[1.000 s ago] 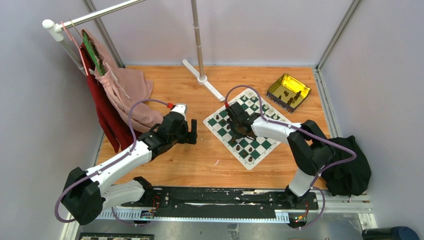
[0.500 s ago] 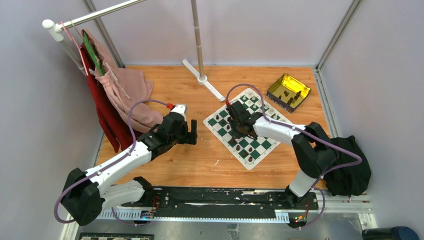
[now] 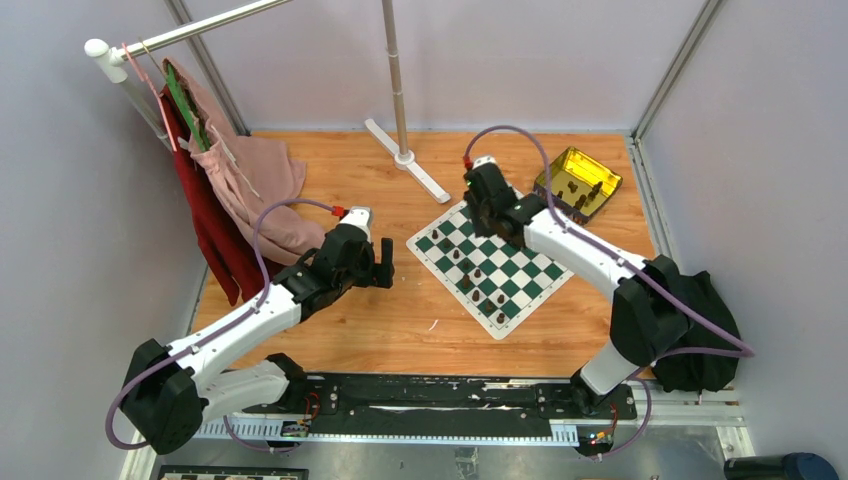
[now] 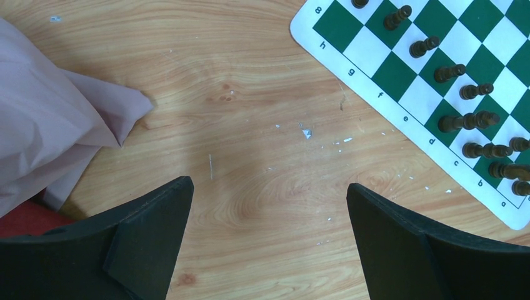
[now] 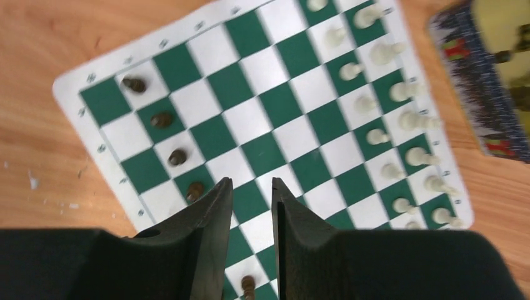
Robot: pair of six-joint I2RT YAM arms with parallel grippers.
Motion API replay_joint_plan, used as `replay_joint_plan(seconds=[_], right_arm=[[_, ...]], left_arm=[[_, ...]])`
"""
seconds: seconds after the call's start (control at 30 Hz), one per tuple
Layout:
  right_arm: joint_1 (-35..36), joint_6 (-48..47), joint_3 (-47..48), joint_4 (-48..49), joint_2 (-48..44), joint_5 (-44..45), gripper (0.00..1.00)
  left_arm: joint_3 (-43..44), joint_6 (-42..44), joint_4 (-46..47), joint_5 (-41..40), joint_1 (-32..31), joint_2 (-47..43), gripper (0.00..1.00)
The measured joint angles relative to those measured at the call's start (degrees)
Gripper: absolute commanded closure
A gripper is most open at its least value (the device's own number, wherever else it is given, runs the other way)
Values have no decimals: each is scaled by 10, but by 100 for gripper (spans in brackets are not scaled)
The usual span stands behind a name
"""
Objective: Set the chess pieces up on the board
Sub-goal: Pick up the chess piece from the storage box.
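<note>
table: wood top [image 3: 400, 330]; everything below sits on it.
rack: rail [image 3: 190, 28] at far left with a pink garment [image 3: 255, 180] and a red garment [image 3: 215, 240] hanging from it. The pink hem lies on the wood.
black bag: slumped at the table's right edge [image 3: 700, 335], beside the right arm's base.
board: green/white mat [image 3: 520, 265], right of centre and turned diagonal to the table edges. It lies flat, with one corner pointing at the arm bases.
tin: gold tin [image 3: 577, 183], just past the board's far-right side and apart from it. A few dark pieces are inside.
left gripper: hangs over bare wood [image 4: 269, 184], left of the board and near the pink hem. Jaws are spread wide with nothing between them.
right gripper: up over the board's far corner [image 5: 252, 181], near the tin. Fingers are parted by a narrow gap that holds nothing; board squares show through it.
dark pieces: upright [image 4: 450, 73] along the board's left, lettered edge. Most stand in a single line, and the row doubles up toward the near end.
white pieces: two rows [image 5: 400, 92] along the opposite edge, the side nearest the tin. The wrist view is blurred, so I can't tell the types.
</note>
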Motion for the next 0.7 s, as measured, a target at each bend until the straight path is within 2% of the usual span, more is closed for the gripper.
replay_joint_plan(seconds=[0.17, 0.37, 0.7], right_arm=[[-101, -9, 74, -5, 13, 8, 67], [-225, -37, 196, -5, 99, 11, 68], [-317, -85, 357, -7, 280, 15, 70]], left_arm=[[8, 0, 4, 0, 0, 9, 0], [52, 0, 13, 0, 0, 54, 0], [75, 0, 27, -1, 0, 116, 0]])
